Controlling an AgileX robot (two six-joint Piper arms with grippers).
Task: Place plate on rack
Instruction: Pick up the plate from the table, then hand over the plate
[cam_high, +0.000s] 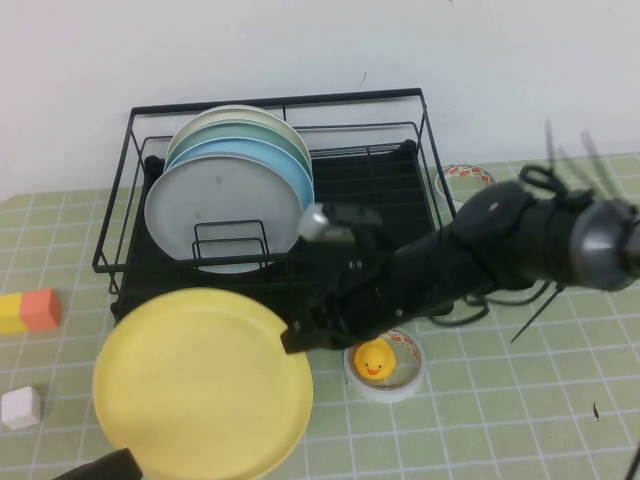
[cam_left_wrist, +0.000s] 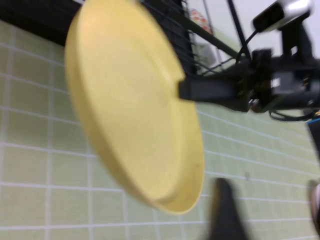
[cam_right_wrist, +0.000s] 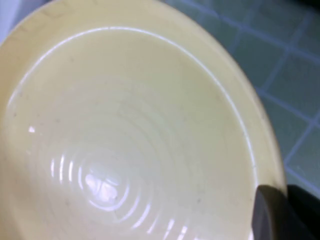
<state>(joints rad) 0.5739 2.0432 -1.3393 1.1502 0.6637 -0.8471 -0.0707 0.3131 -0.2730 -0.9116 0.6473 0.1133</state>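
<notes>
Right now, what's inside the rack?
The rack holds upright plates: a grey-white plate in front, a light blue plate behind it, and paler rims behind that. The rear plates' lower edges and any further plates are hidden.

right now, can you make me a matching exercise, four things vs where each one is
Things:
1. yellow plate
2. light blue plate
3. rubber duck
4. orange and yellow block

Places:
A. inside the tape roll
B. upright in the rack
C. gripped at its rim by the right claw
D. on the mat at the far left

Pairs: 1-C, 2-B, 3-A, 4-D
</notes>
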